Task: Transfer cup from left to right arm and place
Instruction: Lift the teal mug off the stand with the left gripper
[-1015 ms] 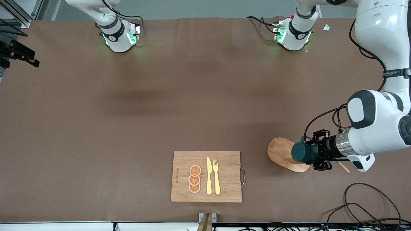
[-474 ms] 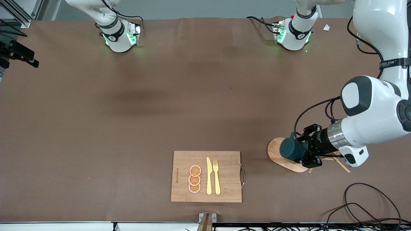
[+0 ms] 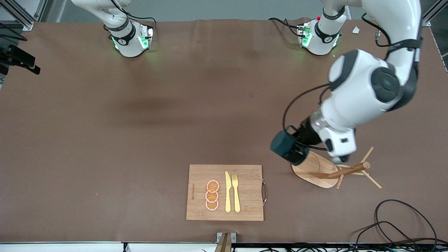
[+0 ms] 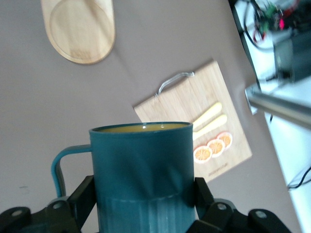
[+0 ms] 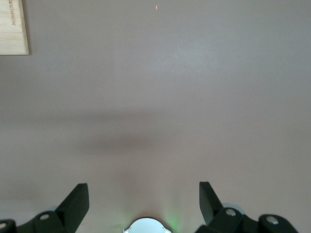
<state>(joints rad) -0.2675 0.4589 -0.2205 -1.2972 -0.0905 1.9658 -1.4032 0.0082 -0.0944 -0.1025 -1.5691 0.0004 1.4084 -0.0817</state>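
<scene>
The dark teal cup [image 3: 286,147] hangs in the air over the edge of the wooden peg rack's base [image 3: 313,170], lying sideways with its bottom toward the front camera. My left gripper [image 3: 301,139] is shut on its ribbed body. In the left wrist view the cup [image 4: 141,160] fills the foreground between the two black fingers [image 4: 81,195], its loop handle [image 4: 58,165] sticks out to one side, and a yellow-brown inside shows at the rim. My right gripper [image 5: 143,194] is open and empty, held high over bare table near its own base.
The rack's pegs [image 3: 353,169] stick out toward the left arm's end. A bamboo cutting board [image 3: 199,175] with a yellow knife [image 3: 228,192], a fork [image 3: 236,192] and three orange slices [image 3: 212,195] lies near the front edge. Cables [image 3: 395,224] lie at the front corner.
My left arm has swung upward and toward the middle of the table, carrying the cup off the rack's far end to its base edge. The rack's pegs now show. The right arm waits.
</scene>
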